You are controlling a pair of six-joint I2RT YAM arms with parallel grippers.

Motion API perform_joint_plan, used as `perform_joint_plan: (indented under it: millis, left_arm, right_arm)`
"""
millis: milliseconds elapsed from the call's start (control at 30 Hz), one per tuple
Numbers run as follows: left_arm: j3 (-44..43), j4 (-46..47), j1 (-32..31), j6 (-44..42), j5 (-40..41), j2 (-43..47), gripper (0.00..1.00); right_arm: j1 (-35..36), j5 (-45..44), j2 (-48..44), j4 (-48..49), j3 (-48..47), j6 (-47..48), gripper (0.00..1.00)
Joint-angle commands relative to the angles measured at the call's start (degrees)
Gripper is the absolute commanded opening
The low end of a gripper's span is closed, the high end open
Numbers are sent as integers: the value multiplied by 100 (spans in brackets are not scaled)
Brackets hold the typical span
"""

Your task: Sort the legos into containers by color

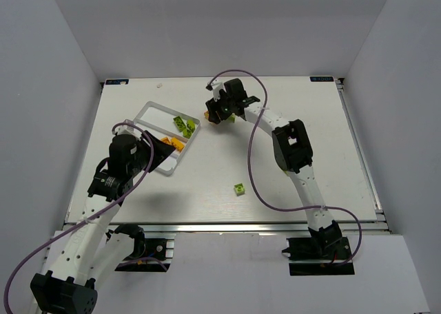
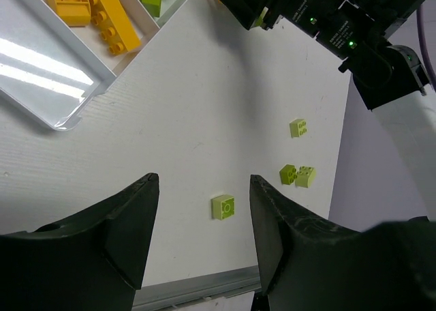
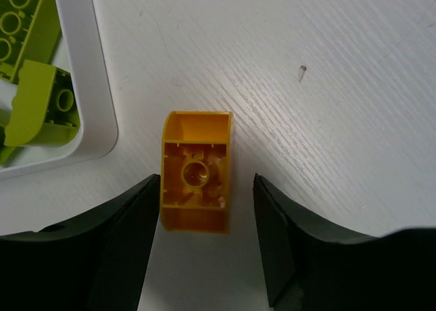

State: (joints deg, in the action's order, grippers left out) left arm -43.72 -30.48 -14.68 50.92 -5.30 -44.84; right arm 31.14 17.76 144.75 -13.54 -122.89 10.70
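Note:
The white tray [image 1: 148,107] holds green bricks [image 1: 183,126] in one compartment and orange bricks [image 1: 176,144] in another. My right gripper [image 3: 206,188] is open just past the tray's right corner [image 3: 85,72]. An upside-down orange brick [image 3: 196,171] lies on the table between its fingers, close to the left one; it also shows in the top view [image 1: 219,118]. My left gripper [image 2: 202,188] is open and empty, above the table beside the tray [image 2: 68,120]. A lime brick [image 2: 223,206] lies beyond its fingers and shows in the top view [image 1: 239,188].
Two lime bricks together [image 2: 297,175] and a single one [image 2: 298,127] lie on the table farther right. The right arm [image 2: 368,45] reaches across the far side. Grey walls stand on both sides, and a metal rail [image 1: 227,226] edges the front.

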Motion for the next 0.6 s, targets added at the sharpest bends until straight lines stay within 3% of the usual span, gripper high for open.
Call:
perform_joint_plan:
  millis: [0,133,167,233,433,567]
  left_arm:
    - [-48,-90,35,6,64,37,65]
    - [-84,-116,35,6,82,10,65]
    - [-84,-99,35,15,82,19,65]
    - [-75,-81,35,6,99,45,65]
    - [-48,-19,35,6,152,186,65]
    - [-66,-46,35,-47,231,309,65]
  right_arm:
    - [112,-106,54,194,-165,187,57]
    - [103,-141,-174,447,28,231,28]
    - [77,-202,-262,518,185,231,15]
    - [68,-325,-551,633,327,257,5]
    - [94,24,-1684,1046,1126,345,1]
    - [235,1497,-2056,1003,1461,248,2]
